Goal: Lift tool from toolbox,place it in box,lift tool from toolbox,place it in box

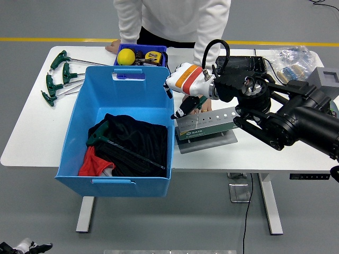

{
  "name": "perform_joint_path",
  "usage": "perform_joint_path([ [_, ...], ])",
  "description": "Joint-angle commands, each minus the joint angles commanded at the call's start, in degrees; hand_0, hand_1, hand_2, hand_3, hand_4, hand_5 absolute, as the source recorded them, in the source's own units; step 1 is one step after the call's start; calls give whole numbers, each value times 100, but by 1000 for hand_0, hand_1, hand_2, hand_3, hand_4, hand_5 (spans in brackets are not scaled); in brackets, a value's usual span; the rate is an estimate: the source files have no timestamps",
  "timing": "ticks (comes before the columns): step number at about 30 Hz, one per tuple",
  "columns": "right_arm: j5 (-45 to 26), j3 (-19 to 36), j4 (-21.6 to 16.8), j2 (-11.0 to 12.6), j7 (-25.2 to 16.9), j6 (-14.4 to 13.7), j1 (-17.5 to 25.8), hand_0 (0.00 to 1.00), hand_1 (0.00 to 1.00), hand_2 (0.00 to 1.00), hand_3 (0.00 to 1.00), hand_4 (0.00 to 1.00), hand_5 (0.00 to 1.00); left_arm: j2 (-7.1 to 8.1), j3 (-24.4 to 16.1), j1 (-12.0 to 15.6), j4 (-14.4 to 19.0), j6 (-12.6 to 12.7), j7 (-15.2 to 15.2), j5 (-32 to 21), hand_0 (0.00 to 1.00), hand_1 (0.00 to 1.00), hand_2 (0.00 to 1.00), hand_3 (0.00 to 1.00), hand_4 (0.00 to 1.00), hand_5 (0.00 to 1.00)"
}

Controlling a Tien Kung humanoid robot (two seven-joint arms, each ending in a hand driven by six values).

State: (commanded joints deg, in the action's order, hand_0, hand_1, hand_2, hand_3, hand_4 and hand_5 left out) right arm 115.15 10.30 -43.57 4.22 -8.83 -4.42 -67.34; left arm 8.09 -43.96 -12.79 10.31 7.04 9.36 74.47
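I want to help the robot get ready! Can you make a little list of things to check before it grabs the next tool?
1. Last tool dropped off: ok. A green-handled T wrench lies on the dark cloth inside the blue box.
2. Right hand free: ok. It hangs over the grey tool holder with nothing in it.
3. Tool left in the holder to grab: cannot tell. The hand covers part of its top.
4. Person's hand out of the way: not ok. It rests right behind the holder, beside the robot's hand.
5. Room in the box: ok. Its far half is bare.
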Motion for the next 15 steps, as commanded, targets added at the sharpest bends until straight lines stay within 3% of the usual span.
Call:
perform_joint_path([
  [15,65,-230,-53,253,8,189,129,708,594,620,470,984,635,1,-51,-2,0,-8,-1,14,699,662,679,629,662,669],
])
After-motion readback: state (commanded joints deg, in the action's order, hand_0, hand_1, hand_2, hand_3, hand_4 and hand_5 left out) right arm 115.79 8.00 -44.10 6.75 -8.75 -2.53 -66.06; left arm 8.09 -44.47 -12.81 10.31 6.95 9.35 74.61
